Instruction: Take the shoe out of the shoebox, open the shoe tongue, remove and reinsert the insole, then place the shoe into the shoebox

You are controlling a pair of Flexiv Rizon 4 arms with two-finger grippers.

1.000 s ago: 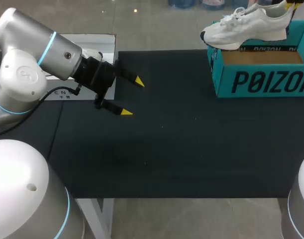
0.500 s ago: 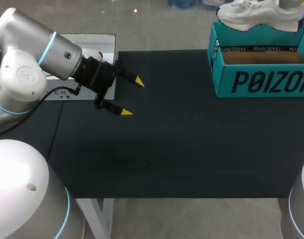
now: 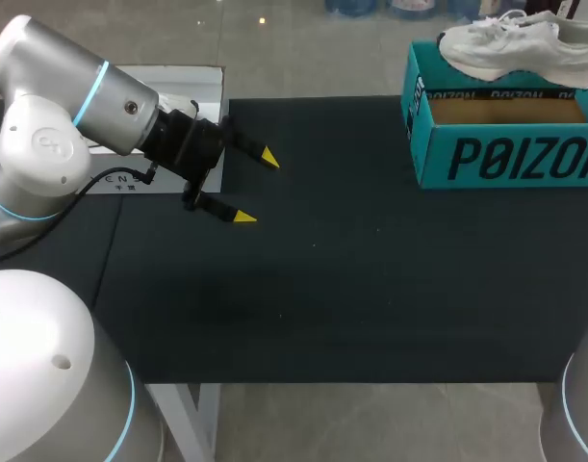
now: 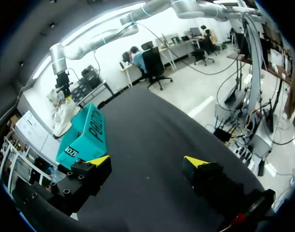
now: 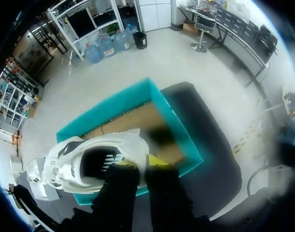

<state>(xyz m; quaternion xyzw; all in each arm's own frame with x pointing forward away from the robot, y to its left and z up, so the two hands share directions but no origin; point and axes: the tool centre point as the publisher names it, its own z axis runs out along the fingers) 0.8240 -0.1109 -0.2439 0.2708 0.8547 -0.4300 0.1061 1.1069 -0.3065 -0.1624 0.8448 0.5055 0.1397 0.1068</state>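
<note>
Swung shoe (image 3: pixel 520 50) rightward since prev frames, then hung above shoebox (image 3: pixel 505 154) far rim, long axis along that rim, clamped at collar by R gripper (image 5: pixel 140 166); kept L gripper (image 3: pixel 257 188) spread wide, empty, well apart from shoebox.

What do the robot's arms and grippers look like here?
The left arm and right arm are rounded silver-white tubes with light-blue rings at the joints. A black cable runs to the black left gripper, which has two wedge-shaped yellow tips. The right gripper is black too, two yellow tips showing.
</note>
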